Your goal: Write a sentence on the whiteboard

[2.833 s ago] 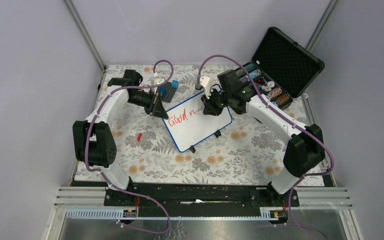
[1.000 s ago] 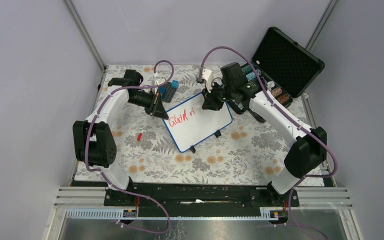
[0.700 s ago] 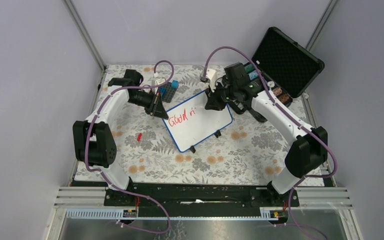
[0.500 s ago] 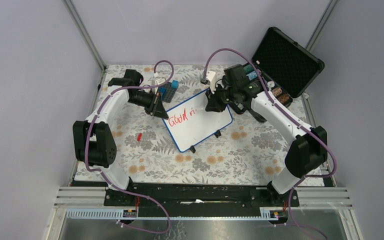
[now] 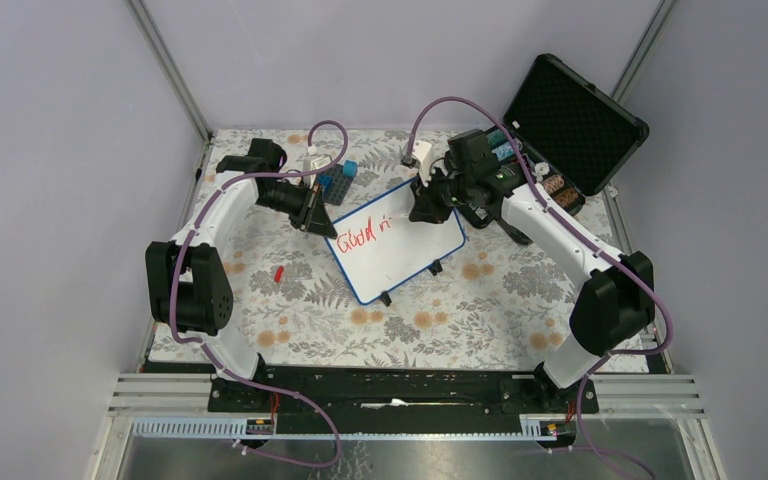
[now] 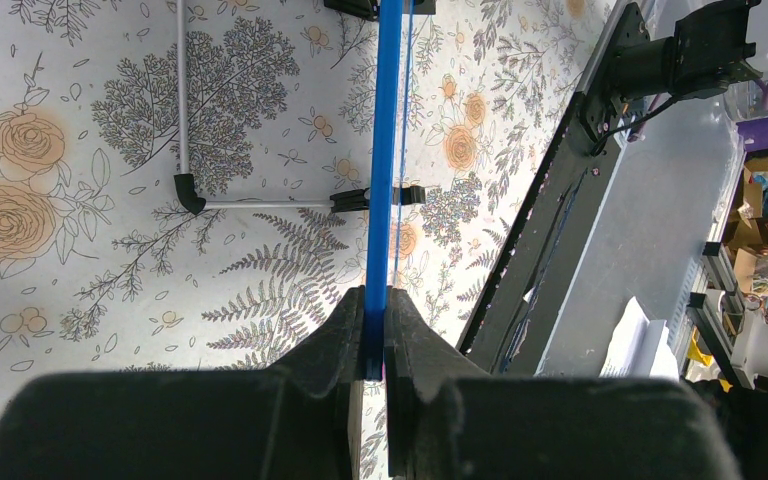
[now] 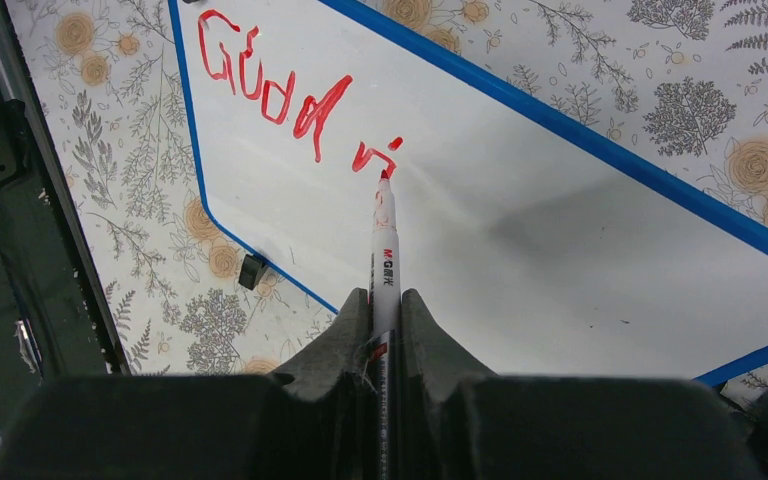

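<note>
The whiteboard (image 5: 405,252) with a blue rim lies tilted at the table's middle; it also fills the right wrist view (image 7: 520,200). Red letters (image 5: 358,237) read "Good" plus the start of a second word, seen in the right wrist view (image 7: 290,95). My left gripper (image 5: 316,222) is shut on the board's blue edge (image 6: 380,180) at its left corner. My right gripper (image 5: 421,211) is shut on a white marker (image 7: 384,260) whose red tip touches the board just under the last red stroke.
An open black case (image 5: 560,130) with small parts stands at the back right. Blue and dark bricks (image 5: 340,180) sit behind the board. A red marker cap (image 5: 278,272) lies on the floral cloth at left. The board's black feet (image 5: 385,297) point to the near side.
The right gripper with the marker moved up a little. The left arm and the board have stayed in place.
</note>
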Controlling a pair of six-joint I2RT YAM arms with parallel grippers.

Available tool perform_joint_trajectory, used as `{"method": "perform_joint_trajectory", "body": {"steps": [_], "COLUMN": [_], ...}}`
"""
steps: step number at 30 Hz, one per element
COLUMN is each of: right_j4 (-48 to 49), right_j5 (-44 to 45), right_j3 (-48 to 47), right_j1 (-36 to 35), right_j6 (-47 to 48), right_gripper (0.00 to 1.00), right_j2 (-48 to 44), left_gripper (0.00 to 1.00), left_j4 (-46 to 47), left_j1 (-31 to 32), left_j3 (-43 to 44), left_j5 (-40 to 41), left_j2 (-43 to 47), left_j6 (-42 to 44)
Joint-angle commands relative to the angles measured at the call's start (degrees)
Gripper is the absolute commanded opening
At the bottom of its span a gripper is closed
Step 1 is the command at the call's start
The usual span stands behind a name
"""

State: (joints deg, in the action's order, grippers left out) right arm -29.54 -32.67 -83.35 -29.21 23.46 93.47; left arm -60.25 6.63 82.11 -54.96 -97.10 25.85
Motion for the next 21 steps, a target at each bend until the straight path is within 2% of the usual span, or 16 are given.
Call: {"method": "perform_joint_trajectory", "body": {"steps": [1,21], "right_j4": [1.8,3.8], "right_j5": [-1.3,3.7], "right_j3": [-2.0,-4.5], "right_j1": [0.2,0.2], "right_j6": [-0.6,-1.2], "right_gripper": [0.00,0.00], "right_j2": [-0.6,3.5], "left_gripper": [0.00,0.00], "left_j4": [1.9,1.9], "left_j1": [0.8,0.8], "left_j3": [0.0,-0.5], "left_j5": [2.4,2.7], "left_j2": [0.8,0.6], "left_j6": [-0.1,0.4]}}
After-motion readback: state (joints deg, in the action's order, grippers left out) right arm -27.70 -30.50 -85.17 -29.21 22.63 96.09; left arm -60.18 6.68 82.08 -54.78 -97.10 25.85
